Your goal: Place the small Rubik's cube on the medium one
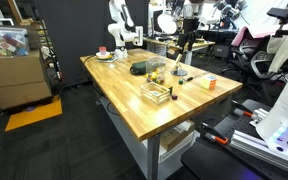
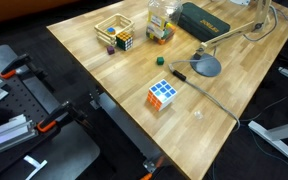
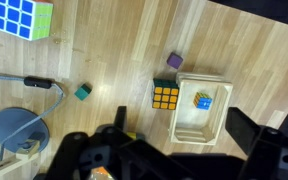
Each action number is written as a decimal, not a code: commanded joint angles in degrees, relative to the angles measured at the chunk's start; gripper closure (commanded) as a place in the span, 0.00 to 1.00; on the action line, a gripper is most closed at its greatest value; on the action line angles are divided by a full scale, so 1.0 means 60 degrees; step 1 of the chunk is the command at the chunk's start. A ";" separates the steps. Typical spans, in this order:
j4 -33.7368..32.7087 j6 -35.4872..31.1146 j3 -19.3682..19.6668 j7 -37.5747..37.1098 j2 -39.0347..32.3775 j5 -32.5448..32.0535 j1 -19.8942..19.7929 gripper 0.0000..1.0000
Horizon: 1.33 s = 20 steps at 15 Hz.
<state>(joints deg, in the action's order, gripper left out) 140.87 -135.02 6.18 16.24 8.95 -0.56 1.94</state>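
Spread wide and empty, the gripper (image 3: 179,128) is held high above the table near the box (image 3: 184,122), where the small cube (image 3: 202,101) is kept.

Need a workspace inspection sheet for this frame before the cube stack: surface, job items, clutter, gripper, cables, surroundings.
Surface: wooden tabletop, no spills seen.
Job's things: small Rubik's cube sits inside the wooden tray; medium Rubik's cube stands on the wood right beside the tray.
Clutter: large Rubik's cube, purple block, green block, lamp base, dark case.
Grippers: gripper open, empty, above the table near the tray.
Cables: lamp cord lies loose on the wood.
Surroundings: cardboard box on the floor beside the table.
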 commanded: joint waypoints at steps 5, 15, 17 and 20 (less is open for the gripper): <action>-0.1281 0.0131 -0.0769 0.0030 -0.1781 -0.0464 0.0119 0.00; -0.2980 0.0059 -0.1438 -0.0063 -0.4328 -0.0344 0.0152 0.00; -0.3000 0.0093 -0.1437 -0.0062 -0.4293 -0.0342 0.0152 0.00; -0.3080 -0.0011 -0.1481 -0.0133 -0.4444 -0.0137 0.0131 0.00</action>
<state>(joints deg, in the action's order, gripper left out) 122.98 -134.63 -1.36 16.18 -16.81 -2.16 3.93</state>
